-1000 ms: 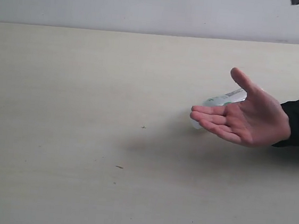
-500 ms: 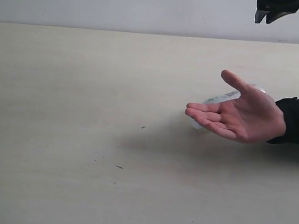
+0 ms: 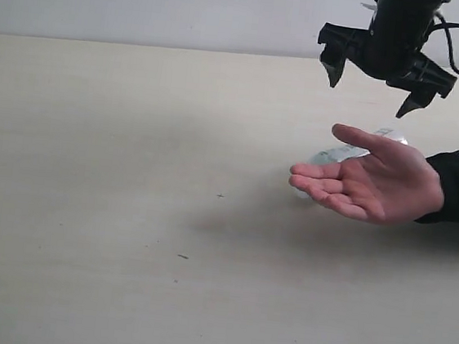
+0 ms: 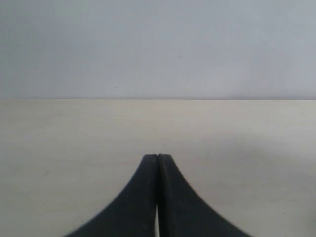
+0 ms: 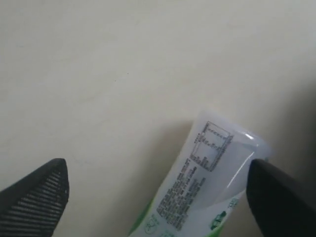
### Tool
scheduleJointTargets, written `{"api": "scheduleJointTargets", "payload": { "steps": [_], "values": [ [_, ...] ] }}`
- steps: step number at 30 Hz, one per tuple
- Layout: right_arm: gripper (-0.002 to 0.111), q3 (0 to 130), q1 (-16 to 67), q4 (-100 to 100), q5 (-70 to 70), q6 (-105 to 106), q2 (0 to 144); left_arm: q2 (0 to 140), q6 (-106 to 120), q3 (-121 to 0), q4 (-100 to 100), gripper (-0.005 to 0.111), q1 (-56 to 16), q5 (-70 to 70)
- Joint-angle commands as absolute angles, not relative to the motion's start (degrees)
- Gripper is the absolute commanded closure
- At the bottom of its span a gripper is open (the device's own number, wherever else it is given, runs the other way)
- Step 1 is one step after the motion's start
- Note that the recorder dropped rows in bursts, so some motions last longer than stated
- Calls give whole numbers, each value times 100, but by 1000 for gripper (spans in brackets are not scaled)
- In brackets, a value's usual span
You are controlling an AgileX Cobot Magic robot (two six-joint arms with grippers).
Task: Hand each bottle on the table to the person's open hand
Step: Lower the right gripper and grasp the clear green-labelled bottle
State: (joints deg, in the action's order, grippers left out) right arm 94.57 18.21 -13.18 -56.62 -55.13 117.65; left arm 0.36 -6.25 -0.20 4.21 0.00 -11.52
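One bottle (image 3: 336, 154), clear with a green and white label, lies on its side on the pale table (image 3: 131, 170), mostly hidden behind the person's open hand (image 3: 372, 187). That hand hovers palm up at the right, with a black sleeve. My right gripper (image 3: 374, 87) hangs open in the air just above and behind the hand. In the right wrist view the bottle (image 5: 207, 182) lies below the wide-spread fingers (image 5: 39, 197), nearer one finger. My left gripper (image 4: 157, 156) is shut on nothing over bare table. No other bottle shows.
A pale grey wall (image 3: 189, 8) runs along the table's far edge. A few tiny dark specks (image 3: 183, 256) mark the tabletop left of the hand.
My right gripper has come down from the top edge of the exterior view to just above the hand. The hand shifted slightly, with its thumb lowered.
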Motion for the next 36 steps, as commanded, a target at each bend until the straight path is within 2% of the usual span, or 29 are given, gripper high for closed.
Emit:
{"api": "scheduleJointTargets", "payload": {
  "steps": [1, 31, 33, 36],
  "values": [
    [16, 9426, 1864, -1109, -5868, -6221, 12036, 0, -627, 0, 436, 107, 0, -1138],
    [17, 9405, 1864, -649, -5948, -6008, 12883, 0, -627, 0, 436, 107, 0, -1138],
    [20, 9405, 1864, -649, -5924, -5958, 12883, 0, -627, 0, 436, 107, 0, -1138],
    [36, 9405, 1864, -649, -5812, -5811, 12883, 0, -627, 0, 436, 107, 0, -1138]
  ]
}}
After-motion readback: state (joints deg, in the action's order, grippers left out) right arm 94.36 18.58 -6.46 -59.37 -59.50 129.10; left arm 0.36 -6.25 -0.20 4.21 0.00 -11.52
